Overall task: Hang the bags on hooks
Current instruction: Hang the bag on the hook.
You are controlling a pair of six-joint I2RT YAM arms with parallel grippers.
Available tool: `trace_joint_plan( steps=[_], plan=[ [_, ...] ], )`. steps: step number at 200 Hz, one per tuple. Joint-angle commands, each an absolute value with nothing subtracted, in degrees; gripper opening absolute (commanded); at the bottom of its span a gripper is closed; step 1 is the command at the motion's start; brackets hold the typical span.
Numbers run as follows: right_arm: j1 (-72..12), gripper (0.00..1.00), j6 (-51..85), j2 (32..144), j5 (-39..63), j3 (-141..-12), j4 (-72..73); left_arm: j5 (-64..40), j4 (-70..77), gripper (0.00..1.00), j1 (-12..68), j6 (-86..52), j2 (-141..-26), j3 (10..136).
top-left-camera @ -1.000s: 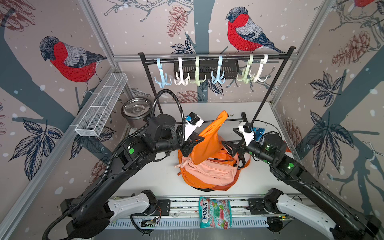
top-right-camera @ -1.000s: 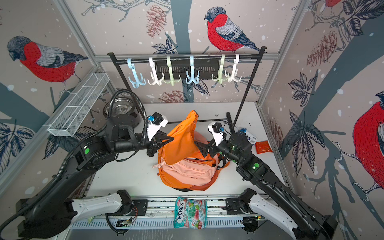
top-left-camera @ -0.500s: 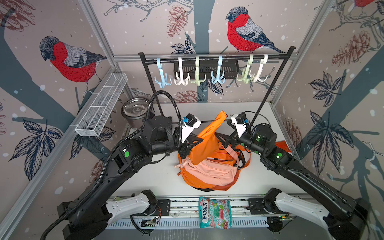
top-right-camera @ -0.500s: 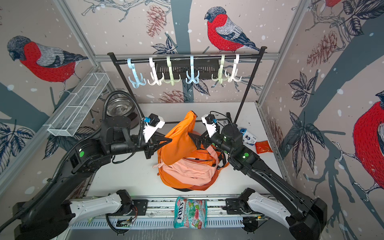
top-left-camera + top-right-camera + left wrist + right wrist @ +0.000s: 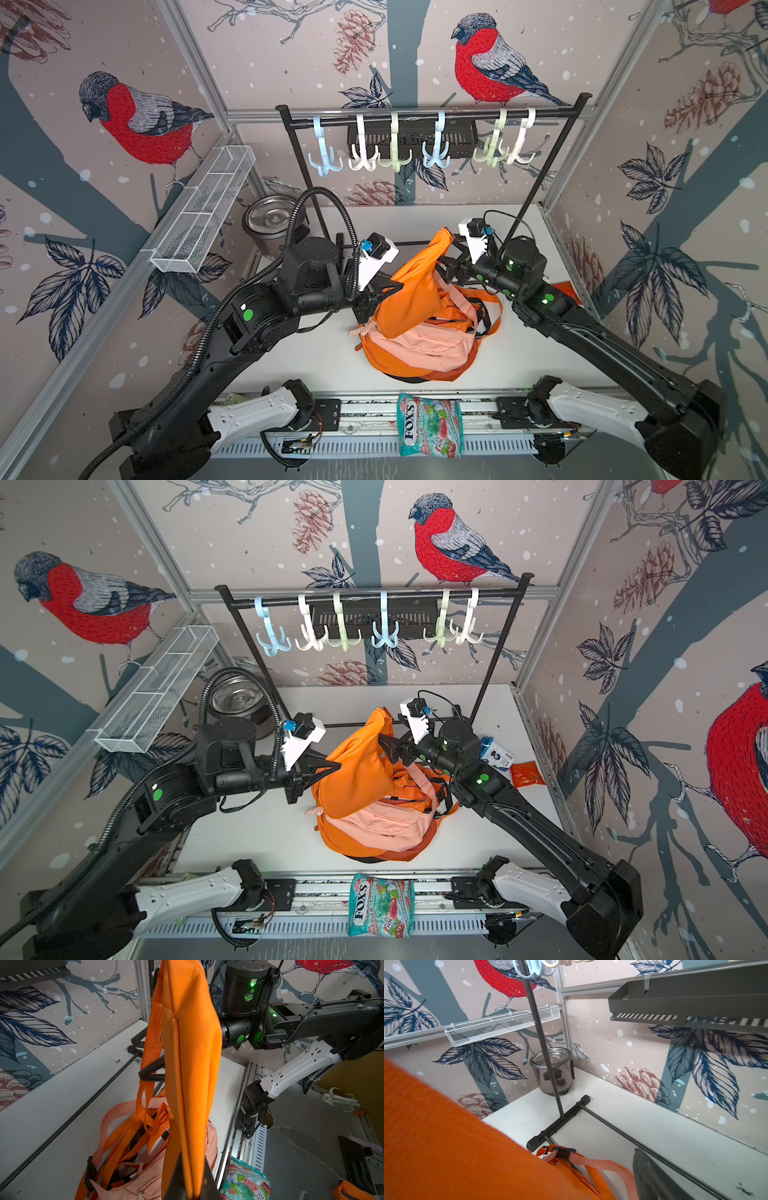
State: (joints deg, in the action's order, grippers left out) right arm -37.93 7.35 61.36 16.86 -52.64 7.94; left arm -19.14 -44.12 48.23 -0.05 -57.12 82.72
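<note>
Orange backpack (image 5: 415,345), judged soft and limp, was held up by a fold of its orange fabric, clamped in the left gripper (image 5: 388,293); the right gripper (image 5: 390,750) was spread beside it.

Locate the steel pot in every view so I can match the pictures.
Top view: steel pot at the table's back left corner.
Top view: same back left corner.
Left wrist: not in it.
Right wrist: in the corner, behind the rack's upright.
Shared landmark: the white wire basket on the wall above it, in all three.
</note>
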Motion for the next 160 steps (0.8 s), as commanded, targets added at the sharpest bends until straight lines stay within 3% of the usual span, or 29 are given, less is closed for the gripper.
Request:
trace_joint_plan(
  steps=[1,12,34,58,83,114,160],
  plan=[
    [-38.7,0.76,7.4,62.0,19.5,-52.8,10.5,-18.9,-42.7,0.0,48.2,0.0,-56.7,82.4],
    [-38.8,0.61,7.7,62.1,19.4,-52.5,10.6,-18.4,-42.5,0.0,48.2,-0.1,-56.7,82.4],
    [-38.3,0.49,9.4,61.7,17.6,-51.8,10.5,-17.5,-41.9,0.0,48.1,-0.4,-56.2,82.2],
    [-36.8,0.26,10.8,60.7,14.6,-51.3,11.3,-17.3,-40.6,0.0,48.2,-0.9,-55.5,81.0],
    [-34.9,0.13,11.3,58.6,10.6,-50.9,10.6,-16.1,-39.6,0.0,48.2,-1.5,-54.5,79.4],
    [-31.4,0.07,11.6,55.7,5.8,-50.9,7.7,-15.6,-36.8,0.0,48.2,-2.7,-52.6,76.3],
    [-26.0,0.07,10.7,53.5,-1.9,-52.7,3.3,-17.4,-31.9,0.0,48.2,-3.8,-53.4,73.4]
  ],
)
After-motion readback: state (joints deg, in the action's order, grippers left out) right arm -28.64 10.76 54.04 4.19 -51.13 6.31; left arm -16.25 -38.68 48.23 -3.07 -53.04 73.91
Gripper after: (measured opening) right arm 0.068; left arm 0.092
